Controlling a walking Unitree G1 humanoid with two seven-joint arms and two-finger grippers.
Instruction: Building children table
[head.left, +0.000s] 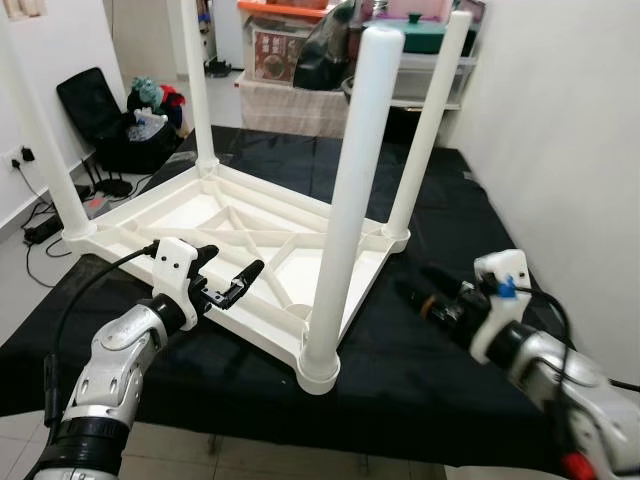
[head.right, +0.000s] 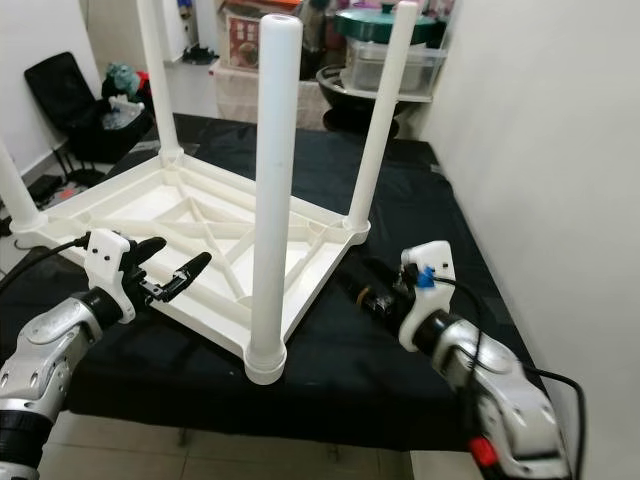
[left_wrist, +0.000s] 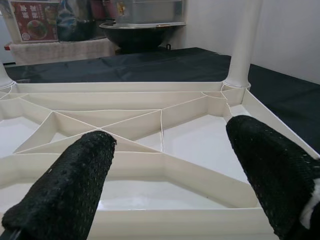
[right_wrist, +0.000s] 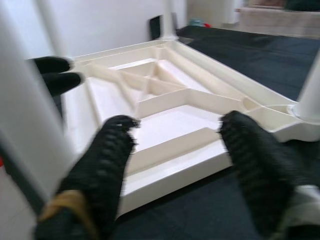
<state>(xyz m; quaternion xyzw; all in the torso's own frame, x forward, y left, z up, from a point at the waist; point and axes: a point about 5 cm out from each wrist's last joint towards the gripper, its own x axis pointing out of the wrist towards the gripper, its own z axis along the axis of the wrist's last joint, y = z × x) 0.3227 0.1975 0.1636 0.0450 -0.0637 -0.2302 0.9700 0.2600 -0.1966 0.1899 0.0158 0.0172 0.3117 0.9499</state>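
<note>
A white plastic children's table (head.left: 250, 222) lies upside down on a black cloth (head.left: 420, 370), its four legs pointing up. The nearest leg (head.left: 350, 200) stands at the front corner. My left gripper (head.left: 232, 264) is open, hovering just above the table's near-left rim; in the left wrist view its fingers (left_wrist: 70, 190) frame the ribbed underside (left_wrist: 150, 117). My right gripper (head.left: 412, 290) is open too, low over the cloth just right of the table's right rim, between the nearest leg and the right-hand leg (head.left: 425, 130). In the right wrist view its fingers (right_wrist: 255, 160) point at that rim (right_wrist: 185, 165).
A white wall (head.left: 560, 150) runs close along the right. At the back are shelves with boxes and a dark pot (head.left: 330, 50). A black bag (head.left: 100, 115) and cables (head.left: 40, 225) sit on the floor at left. The cloth's front edge (head.left: 300, 435) is near me.
</note>
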